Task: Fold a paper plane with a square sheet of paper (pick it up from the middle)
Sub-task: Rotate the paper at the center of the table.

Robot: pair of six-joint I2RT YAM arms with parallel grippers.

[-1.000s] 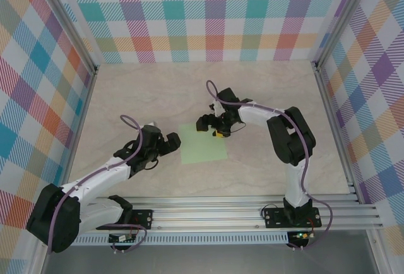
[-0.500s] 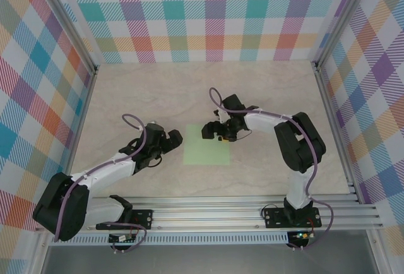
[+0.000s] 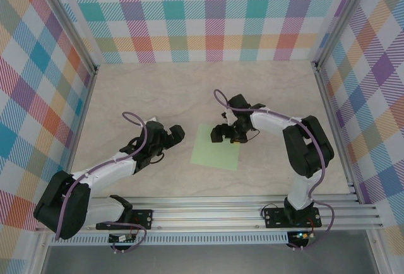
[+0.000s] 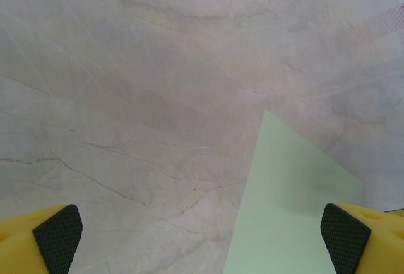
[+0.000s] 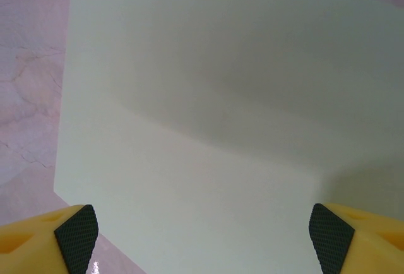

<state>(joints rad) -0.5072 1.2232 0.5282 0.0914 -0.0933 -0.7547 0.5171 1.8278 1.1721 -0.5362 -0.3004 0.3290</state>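
Marbled beige table inside plaid walls holds the square sheet of paper flat at centre, the right gripper splayed empty over its far edge, the left gripper splayed empty just beside it, likely poised to lift it.

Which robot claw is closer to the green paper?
Right. The right gripper hangs open over the far edge of the green paper. The left gripper, open too, is off to the paper's left side.
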